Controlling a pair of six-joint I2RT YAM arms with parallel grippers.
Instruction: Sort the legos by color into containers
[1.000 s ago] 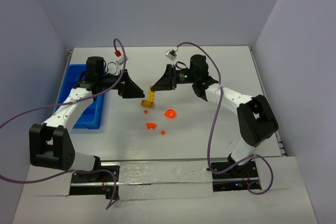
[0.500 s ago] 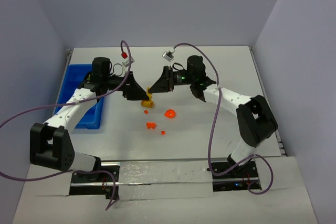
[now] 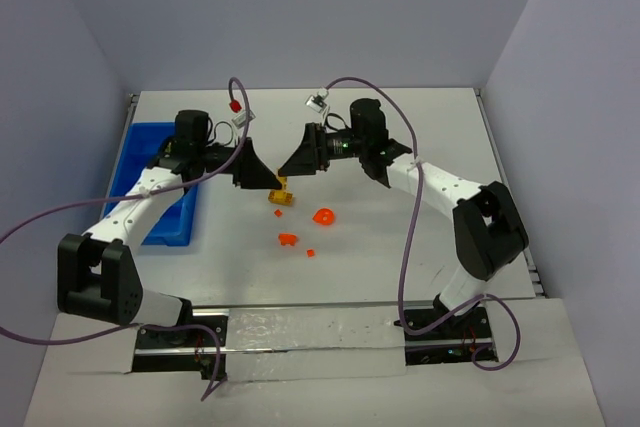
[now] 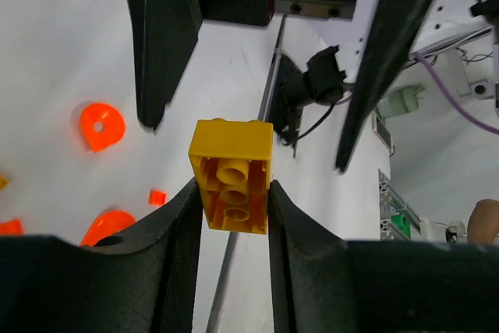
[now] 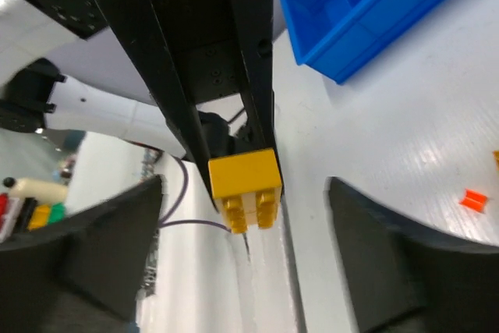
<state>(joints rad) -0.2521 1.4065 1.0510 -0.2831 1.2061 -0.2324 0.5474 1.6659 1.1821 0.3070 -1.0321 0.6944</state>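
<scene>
Pinching the yellow brick (image 4: 231, 173) by its two sides, the left gripper (image 3: 272, 183) holds it off the table (image 3: 400, 127) mid-scene, well to the right of the blue tray (image 3: 150, 137) and just far of a yellow-and-orange piece (image 3: 280, 199) lying on the surface. The right gripper (image 3: 292, 167) faces it from the right with jaws spread wide, its fingers (image 5: 101, 247) clear of the brick on either side. Nearer lie an orange dome (image 3: 324, 216), an orange brick (image 3: 288, 239) and a tiny orange bit (image 3: 311, 251).
</scene>
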